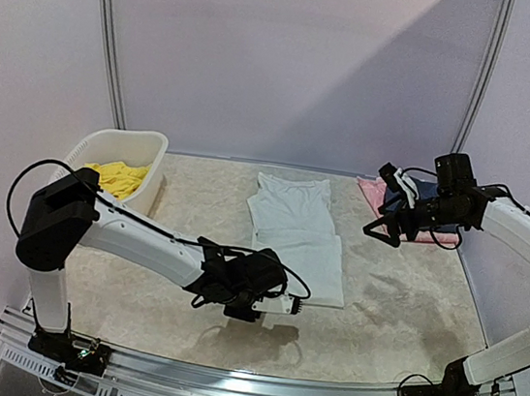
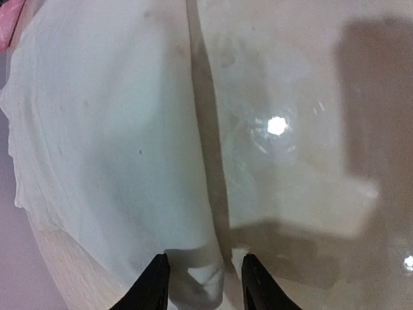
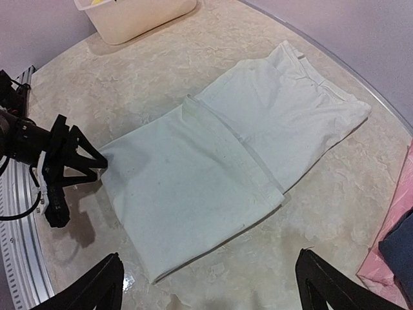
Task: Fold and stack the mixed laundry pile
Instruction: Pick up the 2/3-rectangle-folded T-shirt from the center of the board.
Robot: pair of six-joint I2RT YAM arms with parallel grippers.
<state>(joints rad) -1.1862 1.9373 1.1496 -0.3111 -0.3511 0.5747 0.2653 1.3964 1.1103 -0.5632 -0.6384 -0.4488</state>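
A white T-shirt [image 1: 294,236] lies folded into a long strip in the middle of the table, its near half doubled over. My left gripper [image 1: 296,307] sits low at the shirt's near corner. In the left wrist view the gripper [image 2: 204,257] is open, and the shirt's [image 2: 116,142] corner lies between its fingertips. My right gripper [image 1: 375,230] hangs open above the table to the right of the shirt, holding nothing. From the right wrist view the gripper [image 3: 210,255] looks down on the shirt [image 3: 213,161]. Yellow shorts [image 1: 116,177] lie in the white basket [image 1: 150,144].
The basket stands at the back left. A pink cloth [image 1: 373,191] with a dark blue one [image 3: 400,252] on it lies at the back right, under the right arm. Purple walls close the back and sides. A metal rail [image 1: 240,385] runs along the near edge.
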